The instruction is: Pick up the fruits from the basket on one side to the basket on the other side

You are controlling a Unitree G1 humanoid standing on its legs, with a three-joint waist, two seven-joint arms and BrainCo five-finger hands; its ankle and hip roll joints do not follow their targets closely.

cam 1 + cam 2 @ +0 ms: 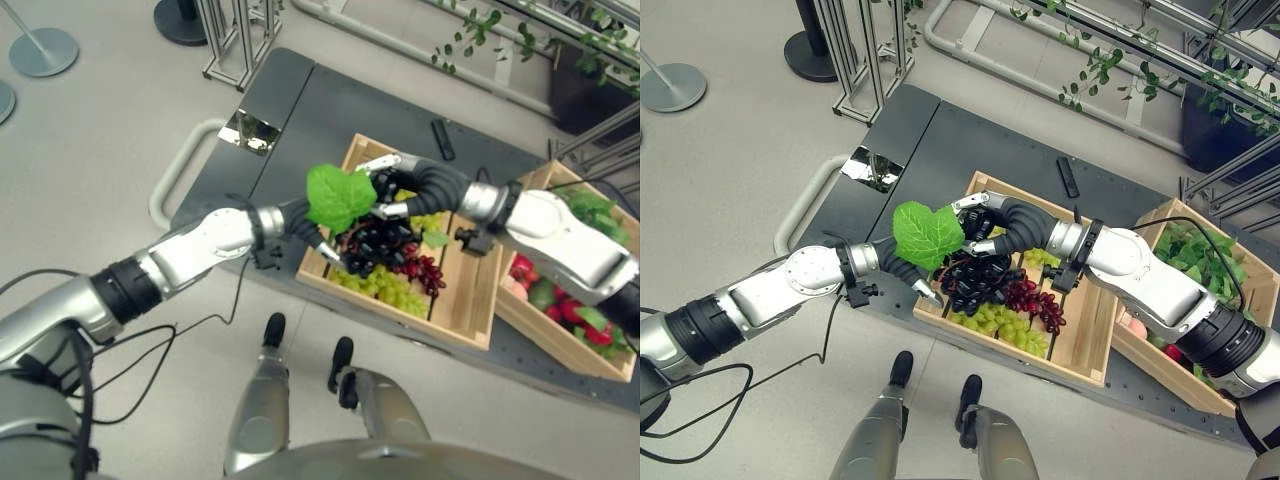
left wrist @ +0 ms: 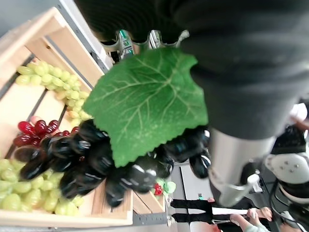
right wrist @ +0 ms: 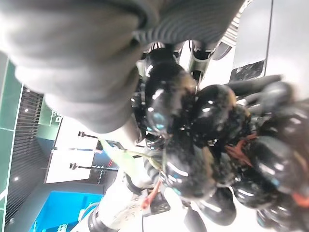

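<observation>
Hiding both grasps, the green leaf (image 1: 927,234) covers black grapes (image 1: 975,277); left robot hand (image 1: 923,286) and right robot hand (image 1: 980,222) grips unreadable.

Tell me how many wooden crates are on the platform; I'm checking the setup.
2: one crate holding grapes lies under both hands, the other crate with mixed produce sits to its right, partly hidden by the right arm.

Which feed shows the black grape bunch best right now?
The left wrist view: the black grape bunch hangs whole under its green leaf, above the wooden crate. The right wrist view shows berries up close. In both eye views the leaf, left hand and right hand partly cover it.
</observation>
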